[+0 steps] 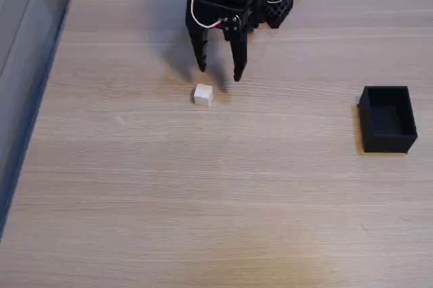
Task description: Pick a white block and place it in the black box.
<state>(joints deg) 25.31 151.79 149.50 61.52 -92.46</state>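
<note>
The table (203,200) is light wood with thin lines in it (like stripes). A grey wall (24,24) stands along its left side.

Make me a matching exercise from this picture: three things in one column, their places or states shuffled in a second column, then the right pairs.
Things:
1. white block
2. black box
3. gripper

Places or states:
A. at the right side of the table, open top, nothing inside
B. open, fingertips pointing down, holding nothing
C. on the table just below the fingertips in the fixed view, not grasped

Pairs: 1-C, 2-A, 3-B
</note>
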